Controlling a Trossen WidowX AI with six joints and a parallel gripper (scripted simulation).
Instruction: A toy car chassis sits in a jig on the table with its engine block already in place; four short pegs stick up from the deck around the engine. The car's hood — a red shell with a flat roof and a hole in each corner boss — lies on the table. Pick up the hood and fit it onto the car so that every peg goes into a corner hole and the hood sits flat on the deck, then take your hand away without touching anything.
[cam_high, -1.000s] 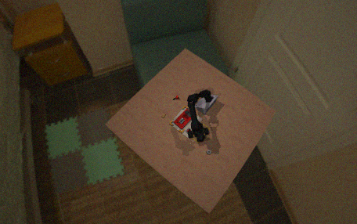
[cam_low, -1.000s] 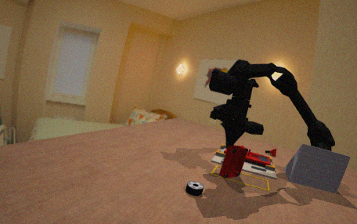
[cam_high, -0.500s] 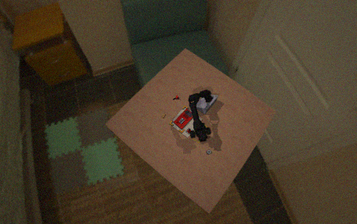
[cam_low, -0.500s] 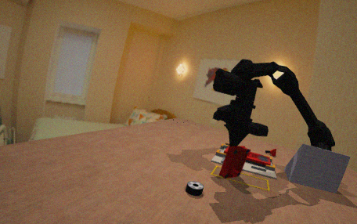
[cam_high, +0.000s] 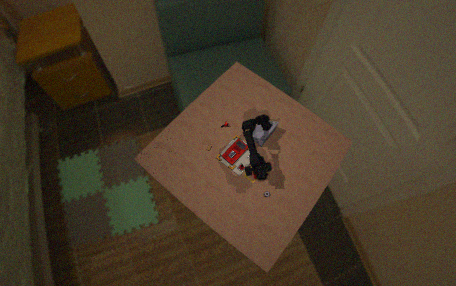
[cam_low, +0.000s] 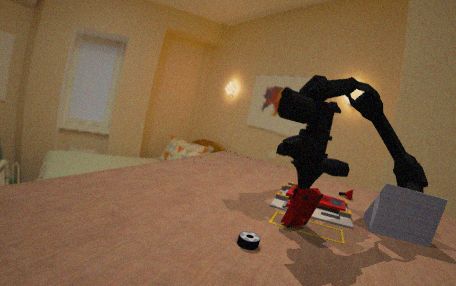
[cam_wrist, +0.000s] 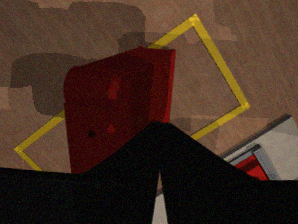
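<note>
While the worktop (cam_high: 200, 200) (cam_low: 125, 225) (cam_wrist: 260, 75) bears everything, the black arm (cam_high: 252, 145) (cam_low: 387, 130) arches above the chassis (cam_high: 235, 151) (cam_low: 332, 202) (cam_wrist: 280, 145). Beside the chassis, the red hood (cam_high: 255, 176) (cam_low: 302, 207) (cam_wrist: 110, 110) leans, tilted, within a yellow outline (cam_high: 252, 181) (cam_low: 344, 236) (cam_wrist: 220, 60), not on the pegs. The jaws are closed together at the hood's upper end, gripping nothing; whether they touch it I cannot tell. Farther from the chassis lies a small black-and-silver disc (cam_high: 267, 194) (cam_low: 248, 240)

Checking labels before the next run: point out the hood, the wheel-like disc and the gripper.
Hood (cam_low: 303, 209) (cam_wrist: 110, 95): exterior and wrist, on its red shell.
Disc (cam_low: 248, 241) (cam_high: 267, 194): exterior and top, on its body.
Gripper (cam_low: 303, 186): exterior, at its fingertips.
</note>
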